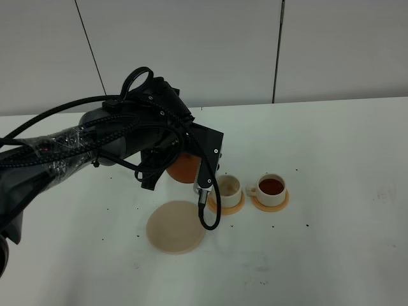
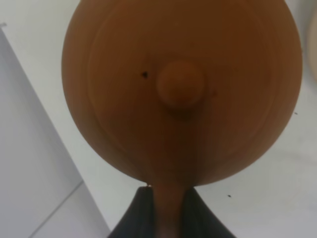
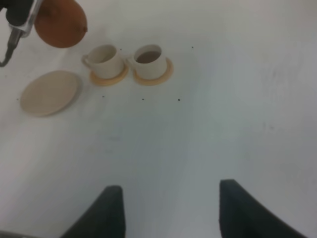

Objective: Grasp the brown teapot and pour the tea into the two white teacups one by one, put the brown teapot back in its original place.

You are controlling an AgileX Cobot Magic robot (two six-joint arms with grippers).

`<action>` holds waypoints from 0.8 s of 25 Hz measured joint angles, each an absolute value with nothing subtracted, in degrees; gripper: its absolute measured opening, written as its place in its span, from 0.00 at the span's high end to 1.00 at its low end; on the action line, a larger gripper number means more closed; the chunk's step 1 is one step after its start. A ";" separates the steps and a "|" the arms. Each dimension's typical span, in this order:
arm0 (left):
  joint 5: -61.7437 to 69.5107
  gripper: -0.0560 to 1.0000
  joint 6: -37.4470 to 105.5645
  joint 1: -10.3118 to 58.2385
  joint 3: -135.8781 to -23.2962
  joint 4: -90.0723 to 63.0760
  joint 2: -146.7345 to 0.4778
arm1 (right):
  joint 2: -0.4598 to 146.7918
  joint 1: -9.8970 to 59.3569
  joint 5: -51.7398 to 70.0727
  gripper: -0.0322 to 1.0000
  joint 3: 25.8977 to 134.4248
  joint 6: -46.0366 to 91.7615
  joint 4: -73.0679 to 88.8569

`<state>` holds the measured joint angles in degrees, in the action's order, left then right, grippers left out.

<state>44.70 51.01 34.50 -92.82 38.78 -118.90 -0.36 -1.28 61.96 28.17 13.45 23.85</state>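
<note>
This looks like a robotics lab or test room. A bare white worktop (image 1: 344, 159) runs up to a wall of plain pale grey panels (image 1: 191, 44) split by thin dark seams (image 1: 278, 51). A black robot arm (image 1: 83, 143) reaches over it, with loose black cables (image 1: 70, 108) looped along it and bound on with clear tape. The tableware is a small set laid out like test props: a brown teapot (image 1: 185, 167), two white teacups (image 1: 228, 188) (image 1: 272, 187) on orange coasters (image 1: 282, 203), and a beige trivet (image 1: 175, 226). Dark specks (image 1: 307, 224) dot the surface.
</note>
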 joint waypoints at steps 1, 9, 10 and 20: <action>44.58 0.79 51.01 34.81 -92.82 39.10 -118.90 | -0.36 -1.28 61.96 0.56 28.17 13.45 23.85; 44.22 0.79 51.01 35.52 -92.82 39.42 -118.90 | -0.36 -1.28 61.96 0.56 28.17 13.45 23.85; 44.22 0.79 51.01 35.52 -92.82 39.42 -118.90 | -0.36 -1.28 61.96 0.56 28.17 13.45 23.85; 44.95 0.79 51.01 35.76 -92.82 41.05 -120.54 | -0.36 -1.28 61.96 0.56 28.17 13.45 23.90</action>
